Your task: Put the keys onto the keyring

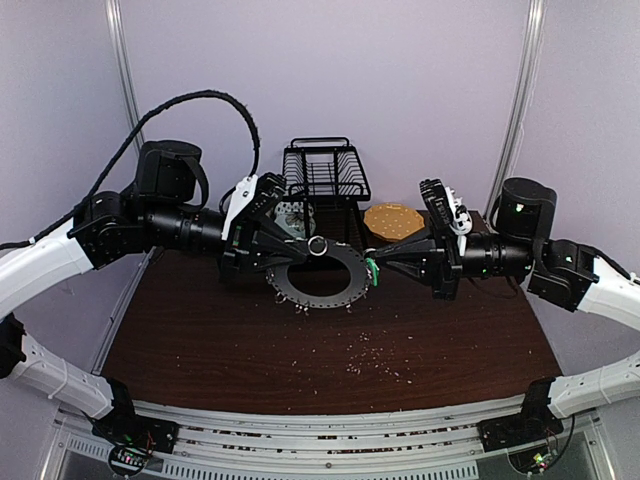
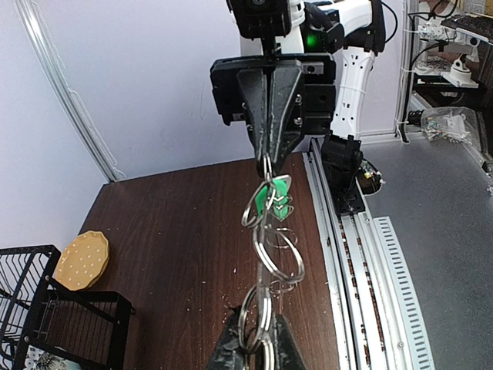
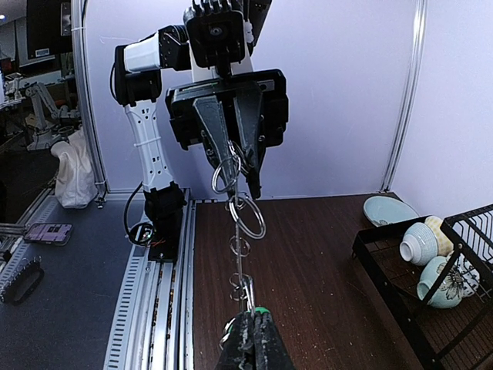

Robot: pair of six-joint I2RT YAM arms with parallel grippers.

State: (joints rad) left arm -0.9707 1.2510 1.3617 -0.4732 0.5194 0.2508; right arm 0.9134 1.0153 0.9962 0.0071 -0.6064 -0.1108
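Observation:
The keyring, a flat dark disc fringed with silvery wire loops, hangs in the air above the brown table between both arms. My left gripper is shut on its far-left rim. In the left wrist view the keyring runs edge-on away from my left gripper. A green-headed key sits at the ring's right rim, with my right gripper shut on it. The right wrist view shows the key's green head just above my right gripper, against the edge-on keyring.
A black wire rack stands at the back of the table and holds bowls. A tan round disc lies beside it. A pale green plate sits at the table's far edge. Pale crumbs are scattered on the table.

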